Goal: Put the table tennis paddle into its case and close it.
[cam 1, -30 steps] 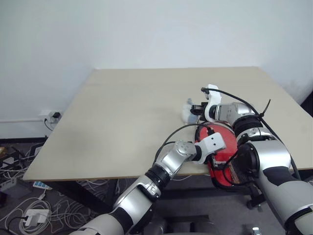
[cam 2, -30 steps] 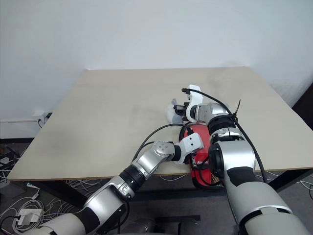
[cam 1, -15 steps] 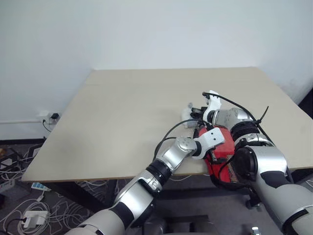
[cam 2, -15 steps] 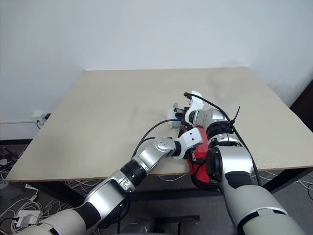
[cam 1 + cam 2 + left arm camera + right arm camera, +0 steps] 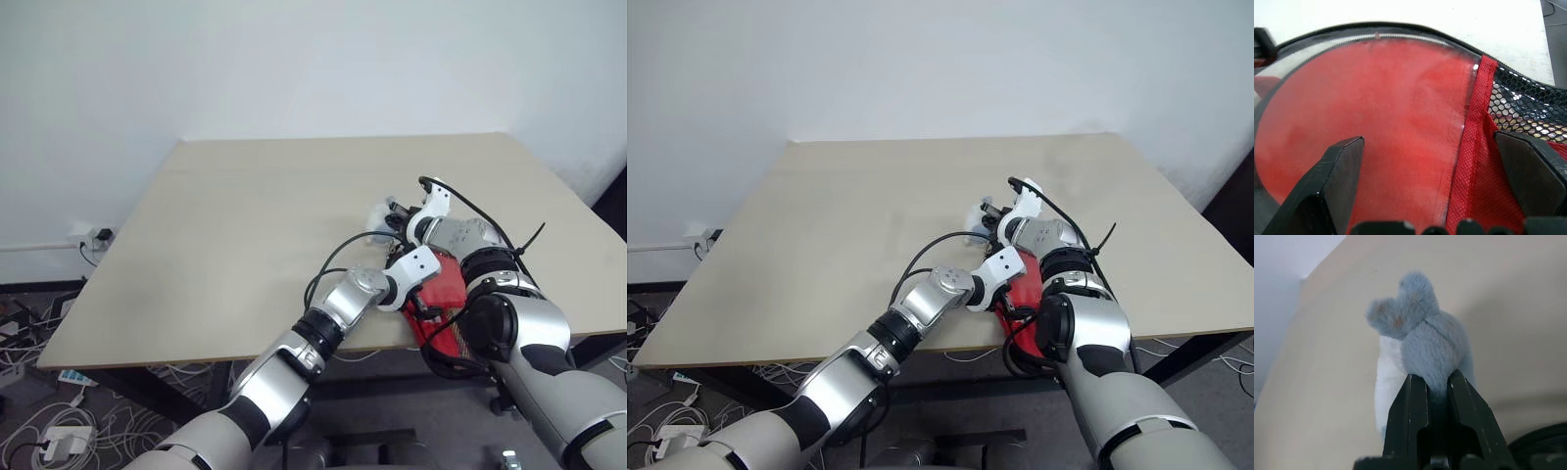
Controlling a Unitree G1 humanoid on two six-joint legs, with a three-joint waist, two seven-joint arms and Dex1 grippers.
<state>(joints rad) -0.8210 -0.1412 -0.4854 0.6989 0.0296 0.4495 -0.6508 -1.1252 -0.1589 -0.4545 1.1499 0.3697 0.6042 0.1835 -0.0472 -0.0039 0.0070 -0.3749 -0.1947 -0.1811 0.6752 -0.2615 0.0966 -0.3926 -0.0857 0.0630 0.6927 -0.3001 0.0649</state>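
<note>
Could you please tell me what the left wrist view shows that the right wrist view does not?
The left wrist view shows the red case close up, with its black zipper rim and black mesh patch, framed by the left gripper standing wide open above the fabric. The right wrist view instead shows the right gripper shut on a small grey and white plush toy. Both views share the beige table behind these things.
</note>
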